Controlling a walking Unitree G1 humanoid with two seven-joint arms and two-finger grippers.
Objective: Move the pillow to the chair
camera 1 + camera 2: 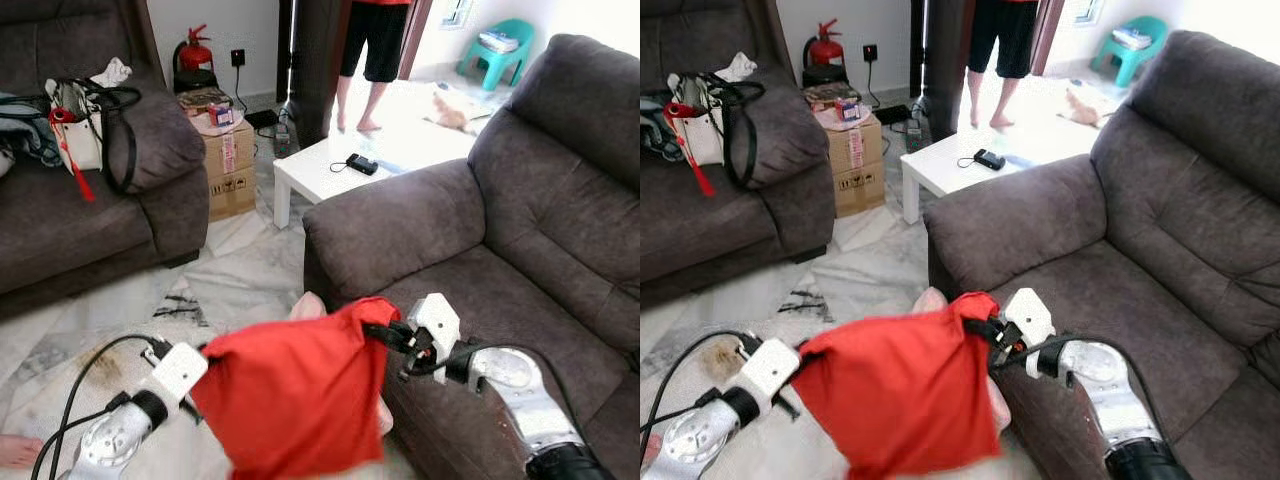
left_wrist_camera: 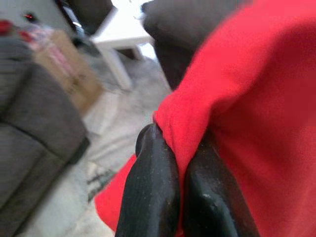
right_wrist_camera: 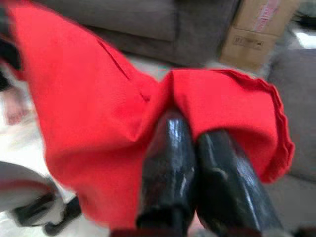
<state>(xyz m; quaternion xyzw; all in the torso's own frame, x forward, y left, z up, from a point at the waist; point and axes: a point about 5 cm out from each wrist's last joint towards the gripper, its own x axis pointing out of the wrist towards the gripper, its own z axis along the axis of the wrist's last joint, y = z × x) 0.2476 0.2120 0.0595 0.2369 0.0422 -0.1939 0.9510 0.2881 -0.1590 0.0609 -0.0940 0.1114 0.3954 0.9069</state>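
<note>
Marble floor (image 1: 240,275) is seen between two grey seats, with a sofa (image 1: 90,220) at the upper left of the frame, loaded with a bag (image 1: 85,125), and a wide armchair (image 1: 500,250) filling the right side; a white bench (image 1: 330,170) and a cardboard box (image 1: 230,165) stand behind, and a person's legs (image 1: 365,70) are visible at the top centre. The red pillow (image 1: 295,395) is held up at the lower centre of the frame, just in front of the armchair's near corner and above the floor. It is clamped from both sides: the left gripper (image 2: 168,197) is closed on a pinched fold at the pillow's left edge, and the right gripper (image 3: 197,182) is closed on a gathered corner at its right edge, the cloth being squeezed between each pair of fingers (image 2: 148,192). The carry seems well advanced, with the seat cushion not yet reached. For this step to be done well, the pillow should be lifted clear of the armrest (image 1: 400,225), both holds should be kept level so the slack fabric is not dragged, and release should be made only once the pillow rests over the cushion (image 1: 520,320).
</note>
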